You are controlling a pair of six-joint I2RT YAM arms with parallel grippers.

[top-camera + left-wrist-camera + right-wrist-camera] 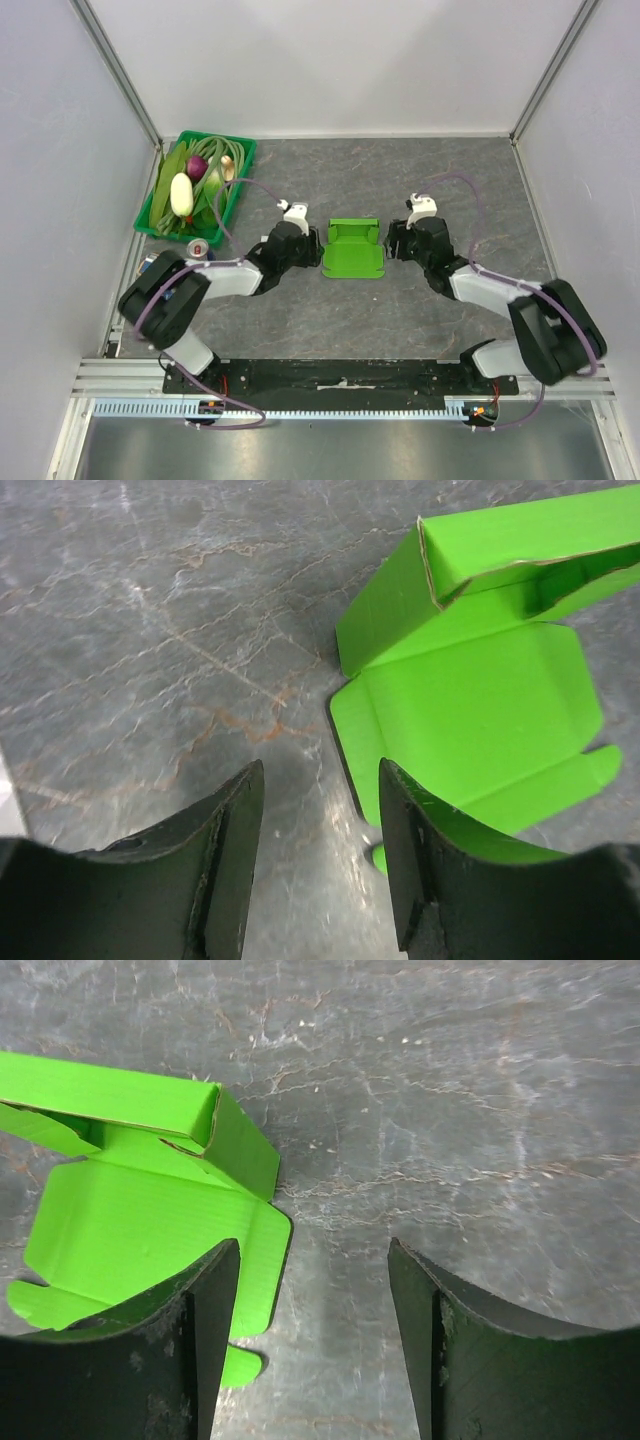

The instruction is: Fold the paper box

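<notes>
The lime-green paper box [353,248] lies in the middle of the grey table, its far part folded up into walls and its near lid flap flat. My left gripper [312,246] is just left of it, open and empty; in the left wrist view the box [470,690] sits up and right of the open gripper [320,855]. My right gripper [393,240] is just right of it, open and empty; in the right wrist view the box [140,1210] sits left of the open gripper [314,1335], its flap edge by the left finger [205,1350].
A green crate [196,186] of vegetables stands at the far left. A small can [198,247] lies near its front corner. Walls close the table at the back and sides.
</notes>
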